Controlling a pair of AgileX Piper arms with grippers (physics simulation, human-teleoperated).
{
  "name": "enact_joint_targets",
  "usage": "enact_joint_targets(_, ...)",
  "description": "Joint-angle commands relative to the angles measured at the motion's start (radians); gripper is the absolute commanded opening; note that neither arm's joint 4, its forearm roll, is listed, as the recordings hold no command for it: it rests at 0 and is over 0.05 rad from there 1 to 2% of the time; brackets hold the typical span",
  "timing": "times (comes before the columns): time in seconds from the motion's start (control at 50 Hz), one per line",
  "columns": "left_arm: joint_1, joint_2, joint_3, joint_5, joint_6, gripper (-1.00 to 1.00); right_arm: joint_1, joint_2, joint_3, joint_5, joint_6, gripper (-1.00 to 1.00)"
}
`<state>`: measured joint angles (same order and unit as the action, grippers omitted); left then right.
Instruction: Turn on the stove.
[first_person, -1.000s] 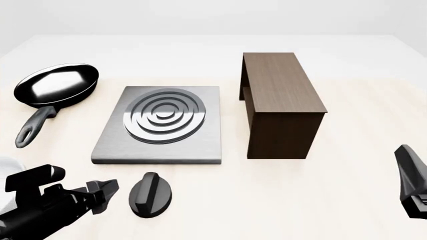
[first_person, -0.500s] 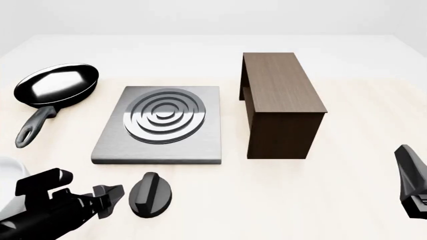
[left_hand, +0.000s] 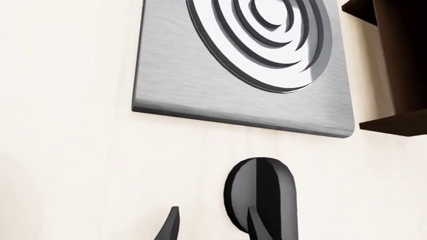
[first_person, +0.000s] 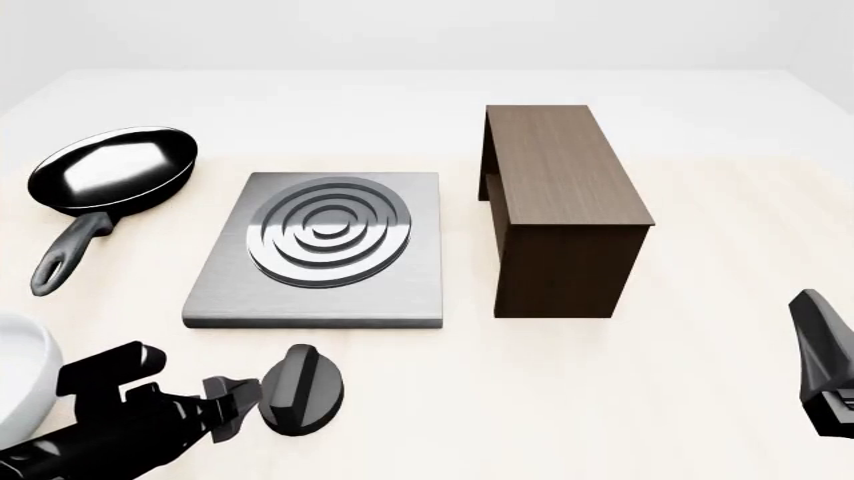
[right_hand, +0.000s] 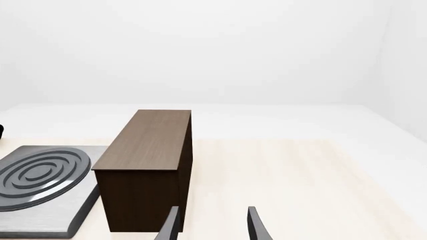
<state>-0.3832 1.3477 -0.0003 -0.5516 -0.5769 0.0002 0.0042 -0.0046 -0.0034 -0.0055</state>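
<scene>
Front view: stove (first_person: 320, 255) flat on the worktop (first_person: 694, 200), mid-left. Knob (first_person: 300, 388) apart from it, just beside its near edge. Left gripper (first_person: 238, 405) at the near left corner, fingers spread, tips just beside the knob. Pan (first_person: 114, 170) by the left edge. Block (first_person: 561, 205) upright beside the stove. Right gripper at the near right edge; state cannot be told here.

Left wrist view: one fingertip (left_hand: 257, 225) overlaps the knob (left_hand: 260, 192).

Right wrist view: right gripper (right_hand: 210, 225) spread, holding nothing.
</scene>
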Motion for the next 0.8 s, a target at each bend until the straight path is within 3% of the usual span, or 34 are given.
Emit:
enact_joint_targets(0.02,-0.024,0.046,0.000,-0.040,-0.023,1.00,0.000,0.000,0.000,0.000,0.000,1.00)
enact_joint_targets(0.36,-0.060,0.106,0.000,-0.093,-0.041,1.00,0.000,0.000,0.000,0.000,0.000,1.00)
enact_joint_targets(0.4,-0.085,0.122,0.000,-0.111,-0.072,1.00,0.000,0.000,0.000,0.000,0.000,1.00)
enact_joint_targets(0.66,-0.117,0.109,0.000,-0.111,-0.089,1.00,0.000,0.000,0.000,0.000,0.000,1.00)
enact_joint_targets(0.8,-0.112,0.054,0.000,-0.060,-0.067,1.00,0.000,0.000,0.000,0.000,0.000,1.00)
